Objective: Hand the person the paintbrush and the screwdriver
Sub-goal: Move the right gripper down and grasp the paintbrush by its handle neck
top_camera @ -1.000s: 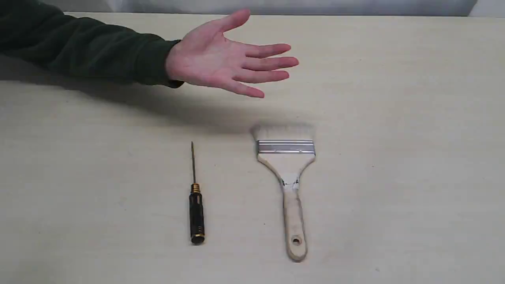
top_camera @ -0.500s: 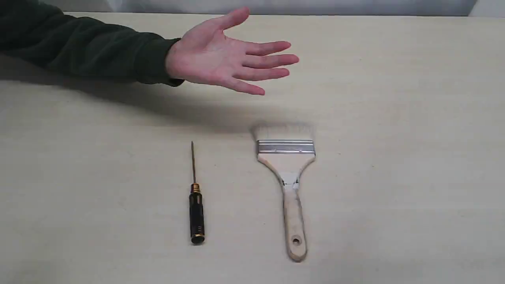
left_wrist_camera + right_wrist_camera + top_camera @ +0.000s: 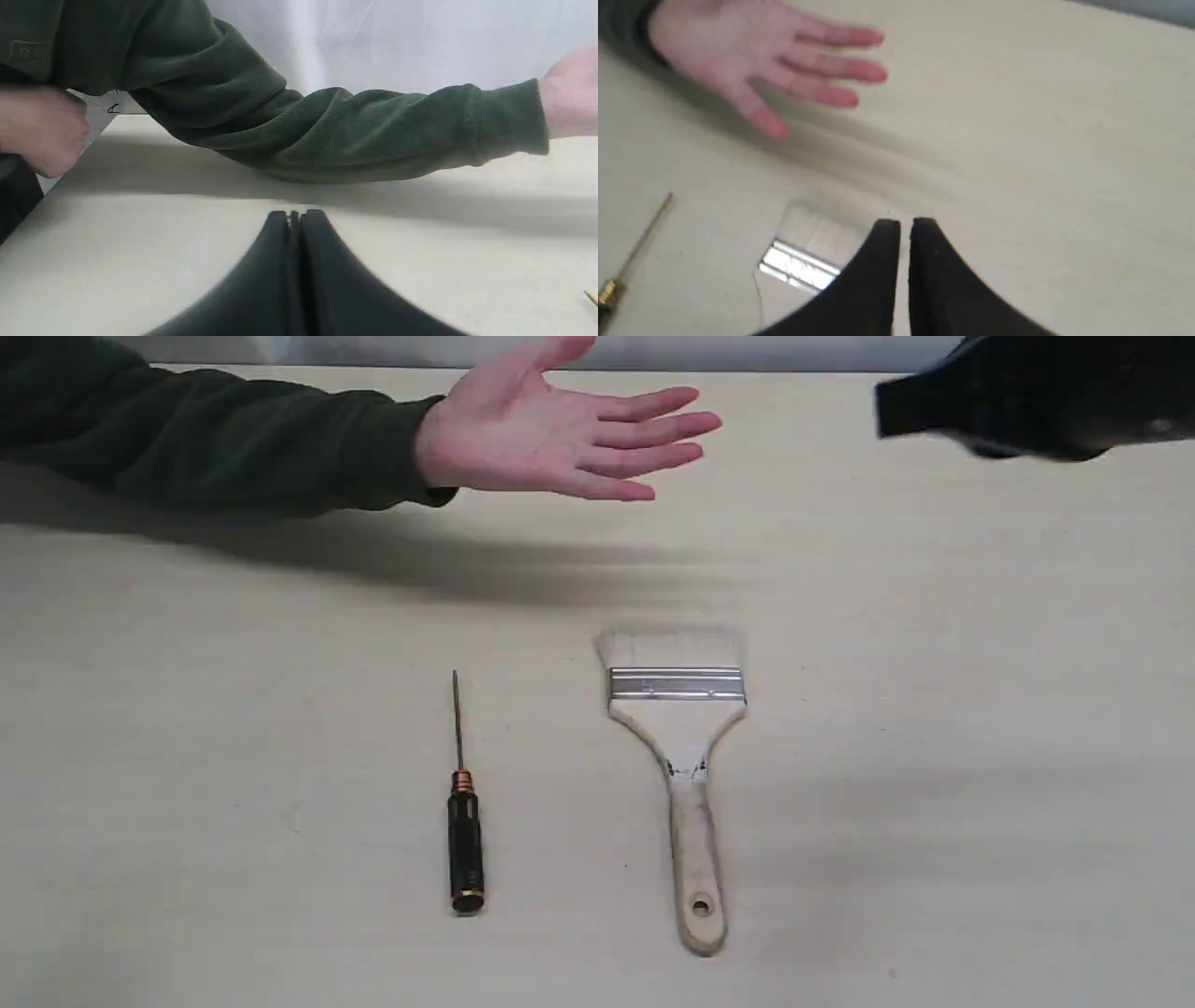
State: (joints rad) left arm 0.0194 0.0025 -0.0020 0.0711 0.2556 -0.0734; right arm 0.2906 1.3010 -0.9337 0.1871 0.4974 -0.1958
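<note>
The paintbrush lies flat on the table, bristles toward the far side, handle toward the near edge. To its left lies the screwdriver, tip pointing away. The person's open hand hovers palm up above the far part of the table, its dark green sleeve running off left. A black part of my right arm shows at the upper right. My right gripper is shut and empty, high over the far right part of the table. My left gripper is shut and empty, over the table near the sleeve.
The pale wooden table carries only the two tools. A second hand of the person holds a white sheet at the table's corner in the left wrist view. A grey-white backdrop runs behind the far edge.
The person's hand has risen and shifted slightly right and away. A black part of my right arm has come into the upper right of the exterior view. Both tools lie as before.
</note>
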